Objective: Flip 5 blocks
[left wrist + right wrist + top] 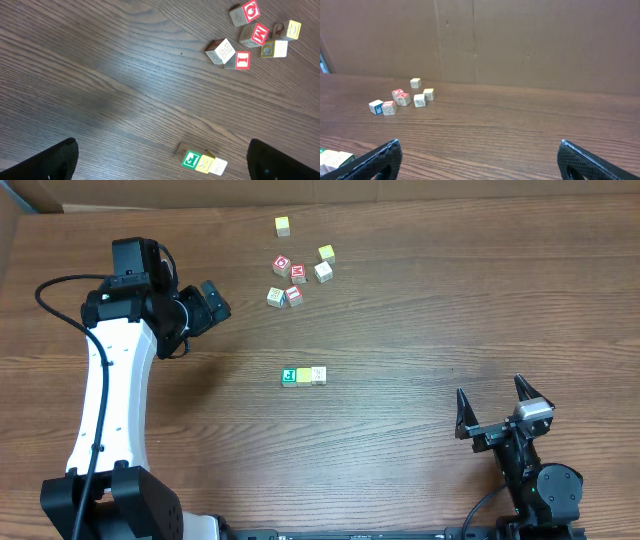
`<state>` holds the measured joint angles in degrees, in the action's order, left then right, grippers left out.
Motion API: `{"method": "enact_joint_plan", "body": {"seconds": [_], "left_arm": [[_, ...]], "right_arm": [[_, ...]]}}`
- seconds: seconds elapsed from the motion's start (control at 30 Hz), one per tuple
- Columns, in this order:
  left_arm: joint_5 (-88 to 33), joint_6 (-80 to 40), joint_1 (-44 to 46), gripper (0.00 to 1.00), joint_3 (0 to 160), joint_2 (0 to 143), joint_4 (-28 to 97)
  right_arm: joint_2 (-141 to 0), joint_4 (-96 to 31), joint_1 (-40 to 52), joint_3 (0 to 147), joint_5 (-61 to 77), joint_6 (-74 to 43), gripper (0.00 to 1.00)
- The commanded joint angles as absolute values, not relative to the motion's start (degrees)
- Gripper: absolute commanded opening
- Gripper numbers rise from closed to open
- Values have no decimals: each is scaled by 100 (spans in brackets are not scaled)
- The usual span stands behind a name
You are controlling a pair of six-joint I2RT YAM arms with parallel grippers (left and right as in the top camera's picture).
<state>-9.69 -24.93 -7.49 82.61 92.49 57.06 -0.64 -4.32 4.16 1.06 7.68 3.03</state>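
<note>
Facing red "I" block (242,60) and red "M" block (259,34), left hand (161,152), right hand (479,152) both released

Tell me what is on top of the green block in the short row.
Nothing sits on the green block; its green-framed top face is bare. A yellow block touches its side. Its underside, against the table, is hidden.
</note>
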Motion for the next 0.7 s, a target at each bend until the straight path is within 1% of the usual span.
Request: {"method": "enact_joint_plan", "body": {"seconds": [0.0, 0.4, 0.5, 0.67], "left_arm": [[-993, -2421, -714, 100, 8298, 9262, 5695], [-993, -2421, -711, 100, 8298, 9262, 5697], [-991, -2421, -711, 100, 8298, 9262, 5697], [-991, -2421, -711, 100, 8298, 9262, 5697]], "right_arm": [[-27, -414, 399, 47, 781, 325, 100], [-27, -399, 399, 47, 786, 283, 100], [-27, -161, 401, 47, 1208, 281, 100], [-27, 290, 401, 47, 2357, 281, 100]]}}
